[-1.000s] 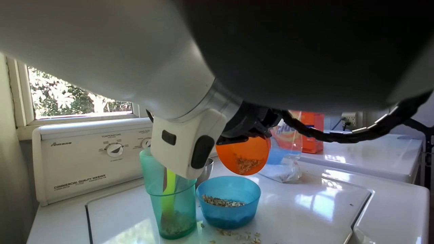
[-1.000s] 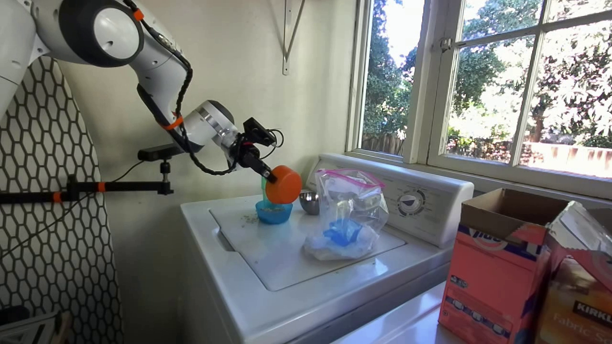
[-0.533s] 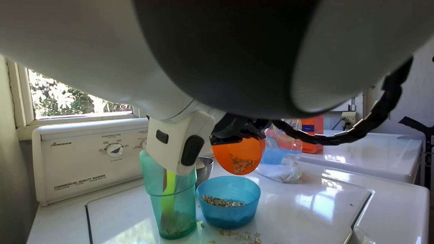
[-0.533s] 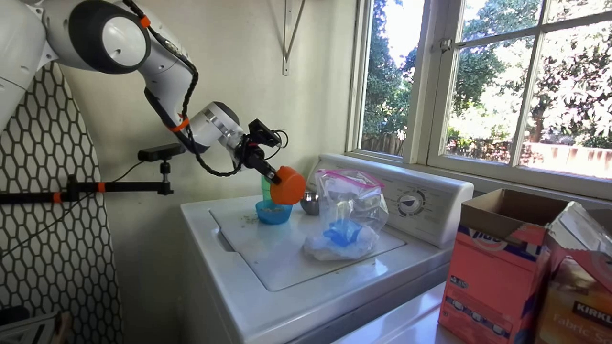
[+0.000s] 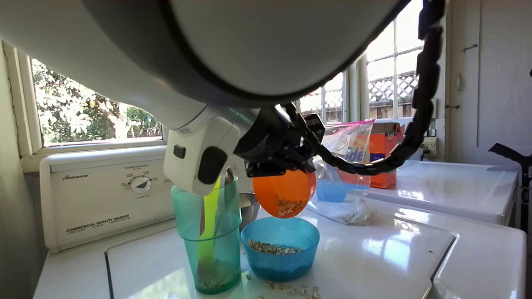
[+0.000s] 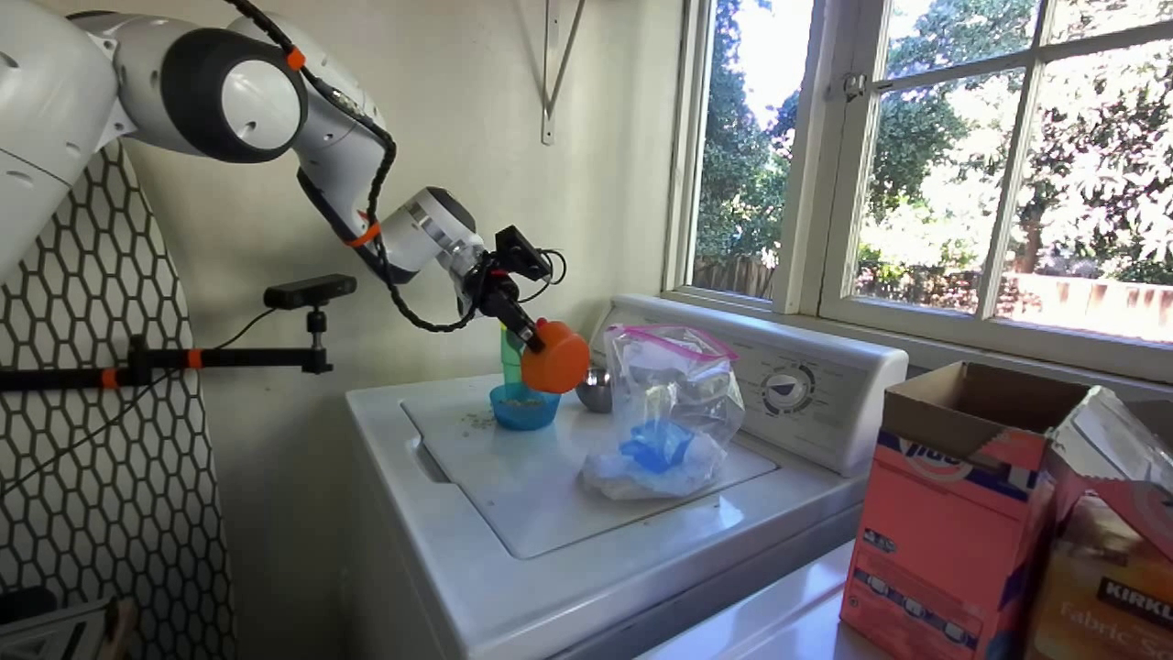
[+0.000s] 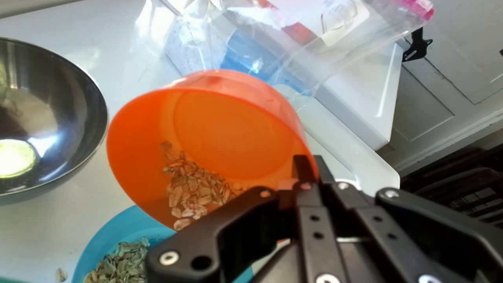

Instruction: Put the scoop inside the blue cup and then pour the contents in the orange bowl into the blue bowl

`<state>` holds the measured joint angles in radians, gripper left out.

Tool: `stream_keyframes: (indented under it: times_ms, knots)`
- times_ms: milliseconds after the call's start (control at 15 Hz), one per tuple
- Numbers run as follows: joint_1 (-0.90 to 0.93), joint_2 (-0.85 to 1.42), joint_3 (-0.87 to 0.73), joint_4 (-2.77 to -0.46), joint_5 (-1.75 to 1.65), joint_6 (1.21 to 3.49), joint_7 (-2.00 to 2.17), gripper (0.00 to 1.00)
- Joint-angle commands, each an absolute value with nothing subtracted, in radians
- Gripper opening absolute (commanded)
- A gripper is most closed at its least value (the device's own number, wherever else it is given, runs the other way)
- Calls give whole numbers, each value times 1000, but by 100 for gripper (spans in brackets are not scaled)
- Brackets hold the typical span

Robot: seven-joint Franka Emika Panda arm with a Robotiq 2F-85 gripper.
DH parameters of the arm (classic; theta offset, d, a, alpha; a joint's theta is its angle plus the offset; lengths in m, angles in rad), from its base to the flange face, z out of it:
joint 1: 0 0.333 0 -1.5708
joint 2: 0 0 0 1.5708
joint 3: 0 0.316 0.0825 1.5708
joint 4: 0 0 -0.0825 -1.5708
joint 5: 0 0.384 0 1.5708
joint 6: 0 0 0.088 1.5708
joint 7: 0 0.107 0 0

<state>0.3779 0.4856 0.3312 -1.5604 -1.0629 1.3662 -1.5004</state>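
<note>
Wrist cam (image 6: 520,253) is mounted just above the claw (image 7: 313,169), aimed past it into the orange bowl (image 7: 232,129). In an exterior view, the claw is shot from near, under the arm (image 5: 291,50). In an exterior view, it's framed from farther off, across the washer (image 6: 550,495). Blue bowl (image 5: 282,265) below is shared by all three.

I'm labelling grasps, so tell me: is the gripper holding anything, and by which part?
The gripper holds the orange bowl by its rim, the jaws shut on the wall, one inside and one outside.
</note>
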Motion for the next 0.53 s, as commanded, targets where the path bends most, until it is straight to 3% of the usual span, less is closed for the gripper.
stream_keyframes:
  times_ms: [0, 467]
  knots:
    - [389, 489, 320, -1546, -1052, 1365, -1511, 4]
    - [412, 533, 316, -1516, -1043, 1269, -1612, 1]
